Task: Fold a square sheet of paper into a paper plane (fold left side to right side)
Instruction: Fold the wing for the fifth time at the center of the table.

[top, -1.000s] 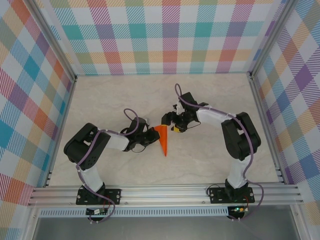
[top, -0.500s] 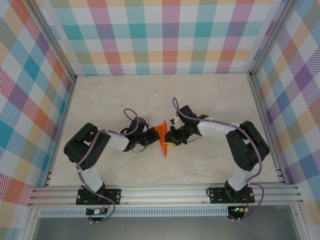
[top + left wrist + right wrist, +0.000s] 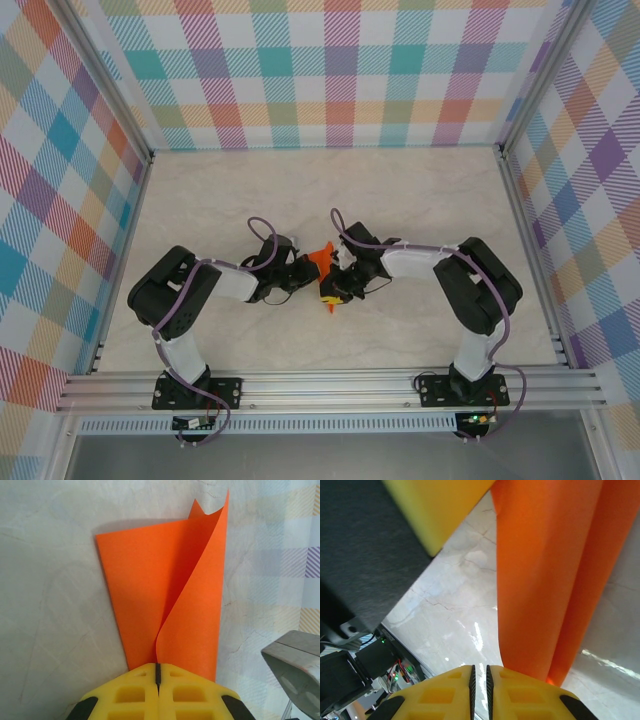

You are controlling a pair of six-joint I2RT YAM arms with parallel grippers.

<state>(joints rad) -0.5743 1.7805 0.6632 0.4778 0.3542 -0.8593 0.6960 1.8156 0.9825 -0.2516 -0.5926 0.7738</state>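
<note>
Two robot arms meet over a marbled worktop (image 3: 420,190), seen from above. Between them, around the middle of the worktop and a little toward its near edge, lies the orange paper (image 3: 322,262), already creased into a narrow wedge with its tip pointing at the near edge.

The left gripper (image 3: 305,270) comes in from the left. In its wrist view its yellow fingers (image 3: 190,695) are pressed together, pinching the narrow end of the paper. One flap lies flat. The other stands up and curls over from the right.

The right gripper (image 3: 333,288) comes in from the right, just beside the paper's tip. In its wrist view its pads (image 3: 530,695) are drawn almost together, leaving a thin slit. The paper meets the top of one pad, not the slit. Whether any paper is caught cannot be told.

The step in hand looks like a late lengthwise fold, with the left arm anchoring. Next, the raised flap likely needs laying over onto the flat one and pressing along the crease, without dragging the pinched end.
</note>
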